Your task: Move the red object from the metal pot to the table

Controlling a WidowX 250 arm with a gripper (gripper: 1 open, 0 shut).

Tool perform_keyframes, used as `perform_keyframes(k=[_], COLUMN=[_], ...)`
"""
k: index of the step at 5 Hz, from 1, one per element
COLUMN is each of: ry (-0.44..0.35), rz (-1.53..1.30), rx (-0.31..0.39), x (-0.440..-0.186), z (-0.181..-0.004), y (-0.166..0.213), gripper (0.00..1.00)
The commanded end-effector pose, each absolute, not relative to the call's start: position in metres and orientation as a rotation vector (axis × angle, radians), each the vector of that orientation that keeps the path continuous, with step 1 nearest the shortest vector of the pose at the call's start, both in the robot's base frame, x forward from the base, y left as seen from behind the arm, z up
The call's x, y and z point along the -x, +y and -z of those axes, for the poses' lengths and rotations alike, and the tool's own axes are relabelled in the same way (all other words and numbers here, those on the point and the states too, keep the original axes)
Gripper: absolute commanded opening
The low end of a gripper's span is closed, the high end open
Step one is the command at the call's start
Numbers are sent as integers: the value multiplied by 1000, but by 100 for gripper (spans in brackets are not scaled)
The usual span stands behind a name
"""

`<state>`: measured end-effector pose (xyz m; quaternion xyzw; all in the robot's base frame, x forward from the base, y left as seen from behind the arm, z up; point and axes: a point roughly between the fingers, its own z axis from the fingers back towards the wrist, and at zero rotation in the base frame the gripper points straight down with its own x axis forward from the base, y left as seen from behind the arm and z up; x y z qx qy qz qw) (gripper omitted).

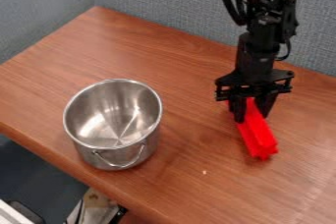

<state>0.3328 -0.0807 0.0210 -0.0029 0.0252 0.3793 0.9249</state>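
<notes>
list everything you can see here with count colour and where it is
pot: 1, shiny steel, near left part of the table, upright, nothing in it
block: 1, bright red, right of the pot and apart from it, far end between the tool's fingers, near end low over or on the wood
table: 1, reddish-brown wood grain, fills most of the view
wall: 1, grey, behind the table at top left
arm: 1, black, comes down from the top right
tool: 1, black, points down, closed on the block's far end
</notes>
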Motion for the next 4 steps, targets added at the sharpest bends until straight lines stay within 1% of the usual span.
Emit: perform_keyframes(k=[1,3,4], ry=[78,85,81], rz=[-867,-834,-876], rx=[-29,-49,-25], x=[-309,-301,-298], z=[10,14,15], y=[-89,-90,-83], gripper=[0,0,0])
